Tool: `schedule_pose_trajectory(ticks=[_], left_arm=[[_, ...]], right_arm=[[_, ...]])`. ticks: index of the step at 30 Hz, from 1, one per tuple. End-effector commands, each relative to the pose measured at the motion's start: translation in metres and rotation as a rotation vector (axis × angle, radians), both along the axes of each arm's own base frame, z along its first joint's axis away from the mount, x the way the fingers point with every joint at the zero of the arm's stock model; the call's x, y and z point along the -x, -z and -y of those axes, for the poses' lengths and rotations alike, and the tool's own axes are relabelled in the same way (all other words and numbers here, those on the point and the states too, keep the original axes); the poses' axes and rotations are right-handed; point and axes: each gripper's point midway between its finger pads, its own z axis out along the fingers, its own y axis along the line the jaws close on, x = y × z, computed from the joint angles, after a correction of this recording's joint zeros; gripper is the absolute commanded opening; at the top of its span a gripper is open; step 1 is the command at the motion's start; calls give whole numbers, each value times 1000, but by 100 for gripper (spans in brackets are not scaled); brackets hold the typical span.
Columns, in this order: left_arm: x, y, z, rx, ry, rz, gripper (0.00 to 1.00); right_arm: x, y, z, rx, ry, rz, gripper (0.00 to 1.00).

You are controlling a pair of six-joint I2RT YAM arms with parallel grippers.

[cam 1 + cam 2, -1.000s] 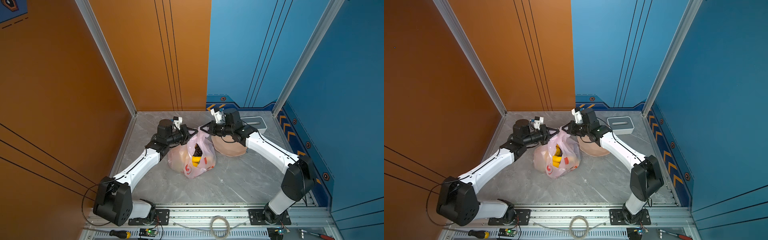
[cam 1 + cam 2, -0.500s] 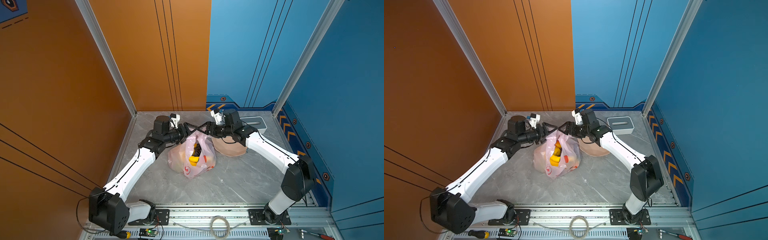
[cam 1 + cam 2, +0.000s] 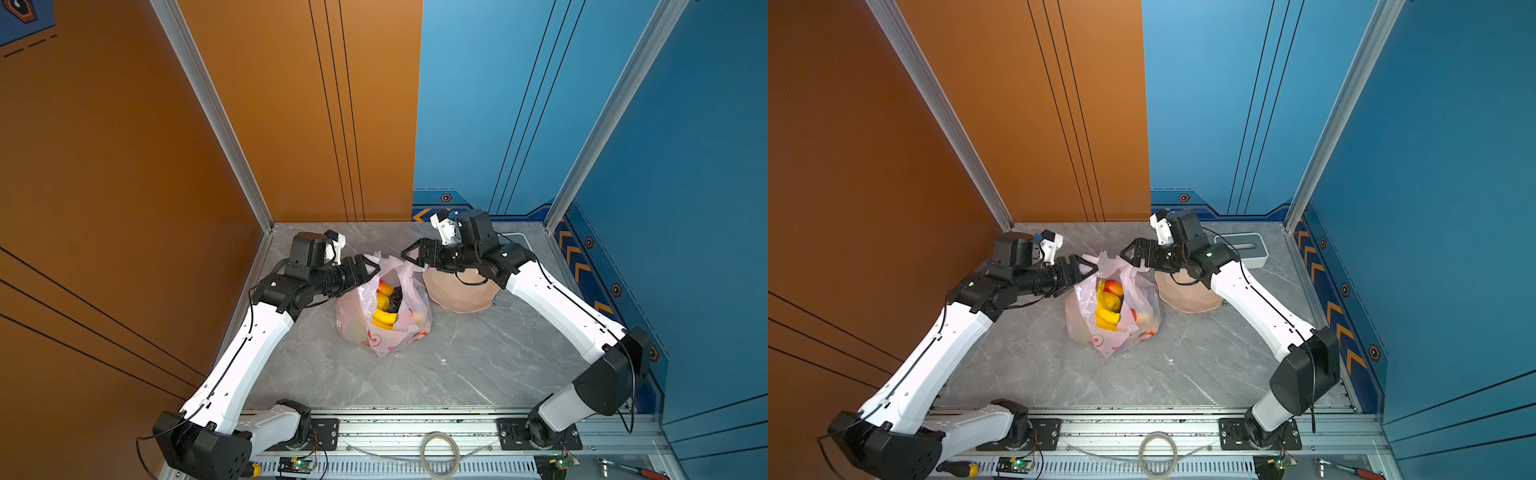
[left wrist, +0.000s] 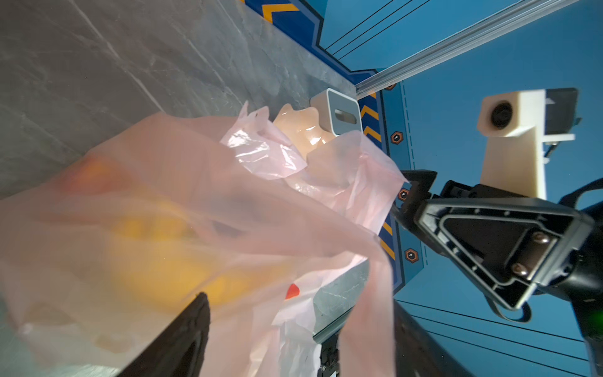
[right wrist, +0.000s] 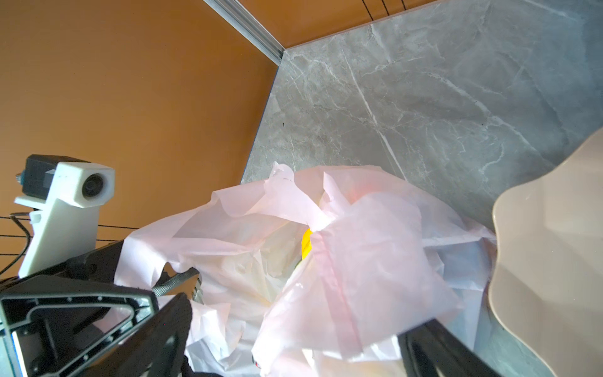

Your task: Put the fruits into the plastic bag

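We judge the loading step as good as finished. In both top views the plastic bag (image 3: 401, 334) stands mouth up at the middle of the counter (image 3: 457, 365), and the fruits (image 3: 1108, 305) sit inside it. The yellow banana bunch (image 3: 383, 318) lies on top, with dark grapes (image 3: 395, 296) at its 1 o'clock and a red-yellow piece at its 12. We see no fruit loose on the counter. The peach bowl (image 3: 457, 297) sits just beside the bag at its 2 o'clock. The right arm covers only the back of it, and we see no fruit in the rest.

The left end effector (image 3: 371, 268) hangs at the bag's 10 o'clock and the right end effector (image 3: 409, 253) at its 1 o'clock, both about level with the rim. Each wrist view shows the jaws spread wide. The left fingers (image 4: 182, 339) stand far apart with a loop handle (image 4: 368, 310) drooping loose between them, and the right fingers (image 5: 434, 355) likewise straddle slack film. Neither grips anything.

As we read it, the next move calls for drawing both arms outward, the left toward 9 o'clock and the right toward 3. They need to go high enough that no finger snags the thin film and tips the bag. After that, a look into the bowl would confirm nothing remains.
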Motion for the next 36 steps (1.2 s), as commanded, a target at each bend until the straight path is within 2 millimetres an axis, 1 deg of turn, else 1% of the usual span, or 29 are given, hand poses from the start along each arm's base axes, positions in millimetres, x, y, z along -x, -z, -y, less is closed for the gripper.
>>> schedule_pose_trajectory(ticks=[1,2,9,15,19,22,25,29,32,36], left_arm=[[15,-14,-17,-81,-4,39,80],[18,-17,-21,-95,-9,45,80],[35,-28,-44,-108,-44,64,81],[51,-33,-65,-123,-79,68,81],[62,-35,-78,-127,-114,79,81],[68,-37,-87,-165,-143,98,81],[73,-37,-98,-223,-174,111,81],[79,-37,-117,-333,-229,133,82],[82,-37,-131,-402,-270,141,82],[83,-36,-149,-487,-335,148,83]], right_arm=[[17,-7,17,73,-7,-8,96],[20,-9,19,79,-10,-8,98],[40,-26,36,96,-15,18,100],[56,-31,56,136,-16,21,100],[63,-30,79,196,19,34,100],[68,-30,95,222,48,41,100],[72,-31,114,257,85,52,100],[75,-33,142,357,145,87,100],[77,-32,159,424,177,107,100],[78,-34,176,486,225,143,100]])
